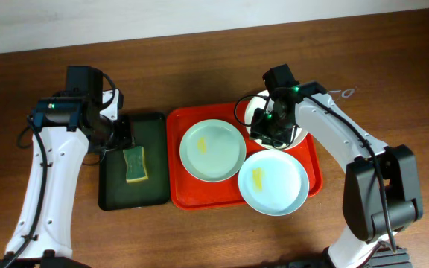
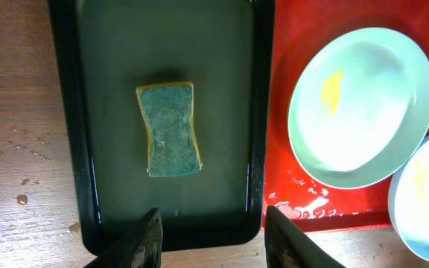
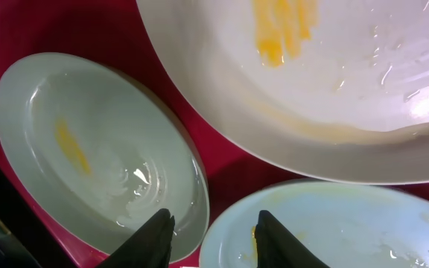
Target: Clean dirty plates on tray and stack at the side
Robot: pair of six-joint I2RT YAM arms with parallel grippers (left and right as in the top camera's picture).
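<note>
- Edges: the red tray (image 1: 179, 195) lies directly beside the dark green tray (image 1: 110, 195), its short side along the green tray's long side. No table shows between the rims.
- The pale blue plate (image 1: 278, 190) sits at the red tray's front right corner and overhangs its near rim.
- The cream-white plate (image 3: 348, 89) sits at the far right corner. It reaches past the far rim and is partly hidden overhead by the right arm.
- The mint plate (image 1: 213, 149) sits inside the rim in the left half, its edge close against the pale blue plate.
- Open room: you have bare table (image 1: 199, 238) in front of both trays and to the right of the red tray. Water droplets (image 2: 22, 199) lie left of the green tray.
- Count: three plates, each with a yellow smear; two trays; one sponge (image 2: 170, 130), lying flat in the green tray.
- Left gripper (image 2: 214, 242): fingers apart, holding nothing, above the green tray.
- Right gripper (image 3: 214, 238): fingers apart, holding nothing, low above the point where the three plates come together.
</note>
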